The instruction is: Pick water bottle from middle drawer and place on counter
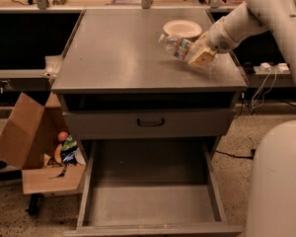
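Observation:
The water bottle is clear and crinkled, tilted with its cap toward the left, on the right part of the counter. My gripper is opening around the bottle's base end, at the counter's right side, just in front of the cream bowl. The white arm reaches in from the upper right. The middle drawer is pulled open below and its grey floor is bare.
A closed drawer front with a black handle sits above the open drawer. An open cardboard box with small items stands on the floor at the left. Cables and a power strip lie at the right. A cluttered bench runs behind.

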